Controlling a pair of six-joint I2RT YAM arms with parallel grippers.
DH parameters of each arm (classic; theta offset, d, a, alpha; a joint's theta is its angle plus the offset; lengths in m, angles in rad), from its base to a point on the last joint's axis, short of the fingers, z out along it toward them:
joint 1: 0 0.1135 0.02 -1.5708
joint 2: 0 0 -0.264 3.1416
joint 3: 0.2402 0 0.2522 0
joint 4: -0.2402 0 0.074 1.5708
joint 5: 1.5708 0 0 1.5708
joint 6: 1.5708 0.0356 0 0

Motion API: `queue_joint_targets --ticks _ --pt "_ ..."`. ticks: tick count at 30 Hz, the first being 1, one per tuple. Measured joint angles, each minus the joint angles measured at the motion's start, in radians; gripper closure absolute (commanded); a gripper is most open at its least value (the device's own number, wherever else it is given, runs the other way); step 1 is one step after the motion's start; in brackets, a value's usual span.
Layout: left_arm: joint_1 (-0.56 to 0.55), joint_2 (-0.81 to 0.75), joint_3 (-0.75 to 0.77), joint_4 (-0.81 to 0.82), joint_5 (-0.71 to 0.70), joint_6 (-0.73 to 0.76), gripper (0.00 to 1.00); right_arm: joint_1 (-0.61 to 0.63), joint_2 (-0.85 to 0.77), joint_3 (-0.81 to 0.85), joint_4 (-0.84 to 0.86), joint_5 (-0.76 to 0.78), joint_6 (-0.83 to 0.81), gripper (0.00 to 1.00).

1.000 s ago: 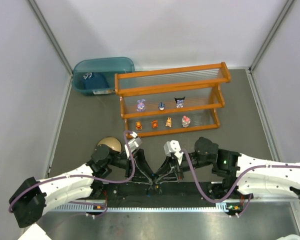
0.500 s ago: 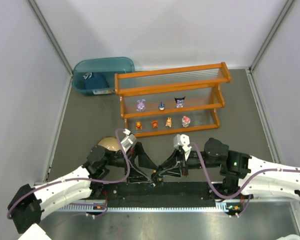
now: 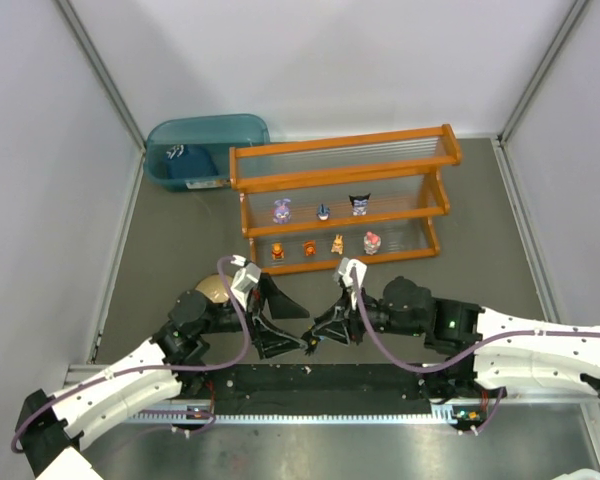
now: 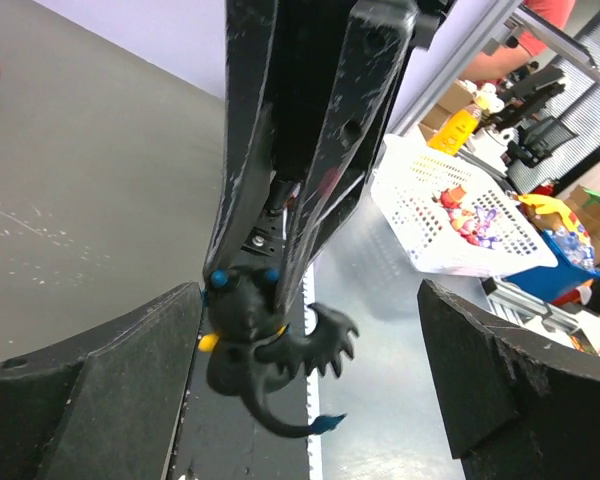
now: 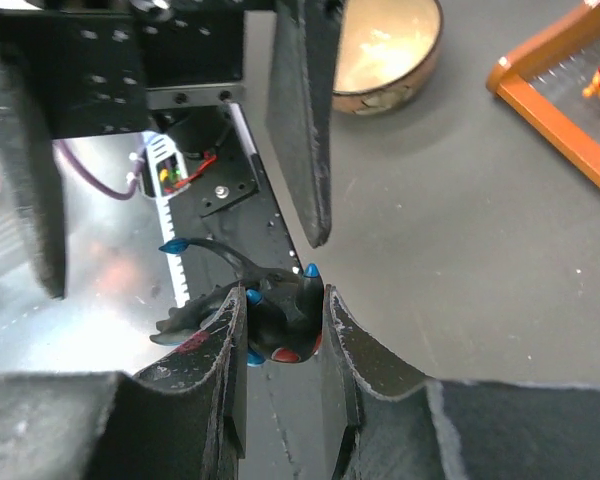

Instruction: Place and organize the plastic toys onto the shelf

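Note:
A small black dragon toy (image 5: 280, 322) with blue tips sits pinched between the fingers of my right gripper (image 5: 283, 300), which is shut on it. In the left wrist view the same dragon (image 4: 248, 335) hangs from the right gripper's fingers (image 4: 320, 150), between the wide-apart jaws of my open left gripper (image 4: 310, 330). From above, both grippers meet tip to tip at the dragon (image 3: 308, 341), in front of the shelf (image 3: 340, 150). The shelf's tiers hold a purple bunny (image 3: 281, 210), a dark-blue toy (image 3: 323, 212), a black one (image 3: 359, 204), a pink-red one (image 3: 371, 241) and three orange or tan ones (image 3: 308, 247).
A tan round bowl (image 3: 212, 288) sits just behind the left arm's wrist, also in the right wrist view as the bowl (image 5: 385, 45). A teal bin (image 3: 205, 135) stands at the shelf's back left. The black base rail (image 3: 320, 380) runs along the near edge.
My left gripper has opened and let go of the black dragon, which stays in the right gripper. Both grippers have shifted away from the base rail, toward the shelf.

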Motion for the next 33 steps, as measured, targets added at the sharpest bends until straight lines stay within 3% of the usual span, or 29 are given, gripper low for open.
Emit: queue_joint_targets --ticks 21,33 --pt "0.000 -0.113 0.024 -0.192 -0.170 0.150 0.01 0.000 0.075 0.117 -0.105 0.352 0.192 1.00" --pt "0.001 -0.180 0.034 -0.303 -0.304 0.228 0.01 0.000 0.038 0.148 -0.145 0.462 0.292 1.00"
